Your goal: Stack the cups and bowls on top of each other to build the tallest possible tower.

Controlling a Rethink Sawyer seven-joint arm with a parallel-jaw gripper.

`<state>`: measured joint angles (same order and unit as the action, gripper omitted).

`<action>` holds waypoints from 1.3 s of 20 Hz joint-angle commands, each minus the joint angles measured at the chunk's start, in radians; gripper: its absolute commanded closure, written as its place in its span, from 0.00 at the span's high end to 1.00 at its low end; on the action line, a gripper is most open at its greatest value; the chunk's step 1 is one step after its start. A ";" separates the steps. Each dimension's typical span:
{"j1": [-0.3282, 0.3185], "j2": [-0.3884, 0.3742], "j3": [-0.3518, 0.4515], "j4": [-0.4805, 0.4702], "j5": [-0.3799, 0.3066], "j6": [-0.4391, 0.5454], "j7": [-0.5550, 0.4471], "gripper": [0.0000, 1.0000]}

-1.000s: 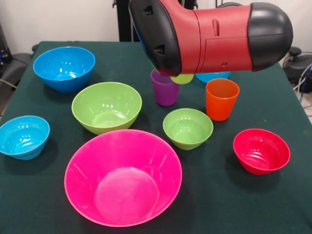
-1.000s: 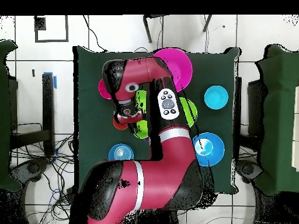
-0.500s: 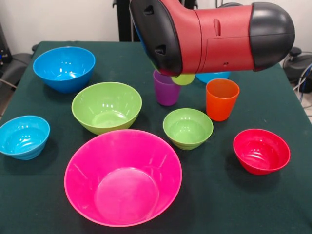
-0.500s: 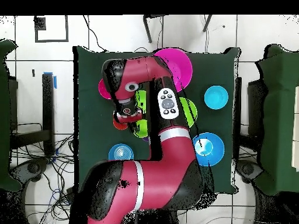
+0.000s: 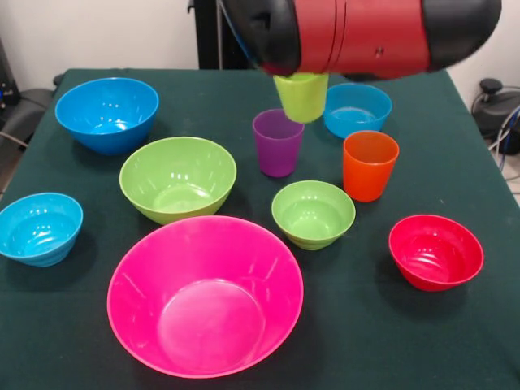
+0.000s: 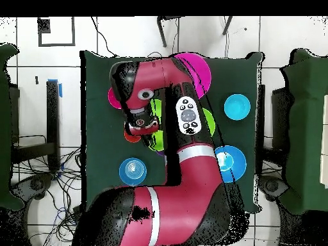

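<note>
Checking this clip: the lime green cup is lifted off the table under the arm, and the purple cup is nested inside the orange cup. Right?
Not quite. The front view shows the purple cup standing on the table beside the orange cup, not inside it. The lime green cup is indeed lifted under the arm.

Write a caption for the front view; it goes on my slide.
Sawyer arm lifts the lime green cup above the purple cup, bowls unstacked.

Purple cup [image 5: 277, 142] and orange cup [image 5: 370, 165] crowd the centre; front-right table [image 5: 382, 341] open.
</note>
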<state>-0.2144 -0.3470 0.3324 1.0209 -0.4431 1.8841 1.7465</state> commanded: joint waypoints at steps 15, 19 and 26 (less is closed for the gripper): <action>-0.076 -0.174 0.045 0.249 -0.091 -0.152 -0.205 0.00; -0.078 -0.177 0.046 0.257 -0.090 -0.163 -0.194 0.00; -0.083 -0.200 0.040 0.323 -0.073 -0.263 -0.152 0.00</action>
<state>-0.2847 -0.5371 0.3326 1.2286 -0.4431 1.7696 1.7465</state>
